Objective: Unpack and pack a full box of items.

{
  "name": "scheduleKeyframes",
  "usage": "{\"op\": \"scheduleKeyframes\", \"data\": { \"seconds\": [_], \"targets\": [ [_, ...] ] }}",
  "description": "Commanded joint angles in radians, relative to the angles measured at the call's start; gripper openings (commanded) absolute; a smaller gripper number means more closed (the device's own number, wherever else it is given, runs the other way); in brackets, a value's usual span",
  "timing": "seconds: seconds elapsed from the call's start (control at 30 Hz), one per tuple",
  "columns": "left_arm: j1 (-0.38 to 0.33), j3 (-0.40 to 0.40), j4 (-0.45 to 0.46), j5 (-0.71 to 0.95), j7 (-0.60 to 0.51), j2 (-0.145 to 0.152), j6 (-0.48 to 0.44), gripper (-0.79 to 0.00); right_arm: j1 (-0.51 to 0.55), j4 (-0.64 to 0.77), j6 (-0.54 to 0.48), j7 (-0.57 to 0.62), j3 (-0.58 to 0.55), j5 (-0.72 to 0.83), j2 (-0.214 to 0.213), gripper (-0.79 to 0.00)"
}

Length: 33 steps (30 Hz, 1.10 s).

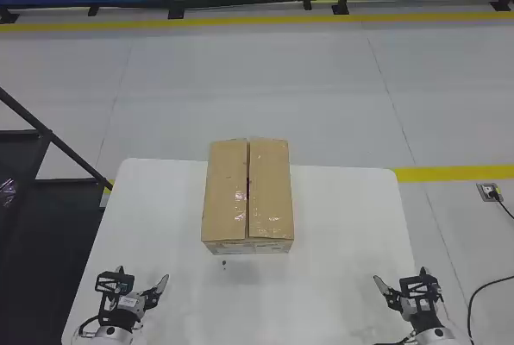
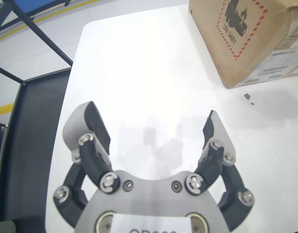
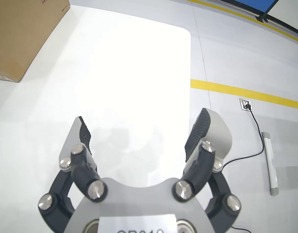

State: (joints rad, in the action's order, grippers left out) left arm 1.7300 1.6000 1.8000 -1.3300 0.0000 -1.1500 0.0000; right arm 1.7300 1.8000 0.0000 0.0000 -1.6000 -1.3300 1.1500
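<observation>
Looking at a cardboard box sat in the middle of the white table, flaps shut with tape down the seam, plus a tiny brown crumb just off its near end. Also seeing the left gripper and right gripper down by the near corners, both spread wide, holding nothing, well apart from the box.
</observation>
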Motion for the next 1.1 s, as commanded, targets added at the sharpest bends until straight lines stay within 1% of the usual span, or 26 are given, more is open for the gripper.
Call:
{"op": "scheduleKeyframes", "data": {
  "seconds": [0.0,0.37,0.43,0.53,0.67,0.8,0.83,0.9,0.93,1.07],
  "targets": [
    [0.000,0.000,0.000,0.000,0.000,0.000,0.000,-0.001,0.000,0.000,0.000,0.000,0.000,0.000,0.000,0.000],
    [0.000,0.000,0.000,0.000,0.000,0.000,0.000,0.000,-0.001,0.002,0.002,-0.003,0.000,-0.001,0.000,0.000],
    [-0.003,0.001,-0.003,0.026,0.031,-0.002,-0.018,0.000,0.007,0.021,0.007,-0.032,0.007,-0.040,0.001,0.000],
    [-0.021,0.004,-0.018,0.026,0.116,-0.003,-0.037,0.000,0.012,0.049,-0.008,-0.067,0.021,-0.039,0.003,0.000],
    [-0.074,0.005,-0.044,0.020,0.193,-0.004,-0.061,0.000,-0.006,0.094,0.007,-0.074,0.063,-0.154,0.005,0.000],
    [-0.119,0.012,-0.049,-0.010,0.238,-0.002,-0.107,0.000,-0.029,0.144,0.071,-0.075,0.133,-0.338,0.009,0.000],
    [-0.126,0.012,-0.049,-0.003,0.251,-0.001,-0.127,0.000,-0.036,0.153,0.083,-0.069,0.157,-0.381,0.011,0.000],
    [-0.137,0.020,-0.054,0.046,0.272,0.000,-0.208,0.000,-0.053,0.170,0.084,-0.054,0.198,-0.465,0.013,0.000],
    [-0.138,0.029,-0.059,0.063,0.282,0.002,-0.236,0.000,-0.055,0.172,0.087,-0.052,0.202,-0.479,0.013,0.000],
    [-0.138,0.029,-0.059,0.063,0.282,0.002,-0.236,0.000,-0.055,0.172,0.087,-0.052,0.202,-0.479,0.013,0.000]
  ]
}}
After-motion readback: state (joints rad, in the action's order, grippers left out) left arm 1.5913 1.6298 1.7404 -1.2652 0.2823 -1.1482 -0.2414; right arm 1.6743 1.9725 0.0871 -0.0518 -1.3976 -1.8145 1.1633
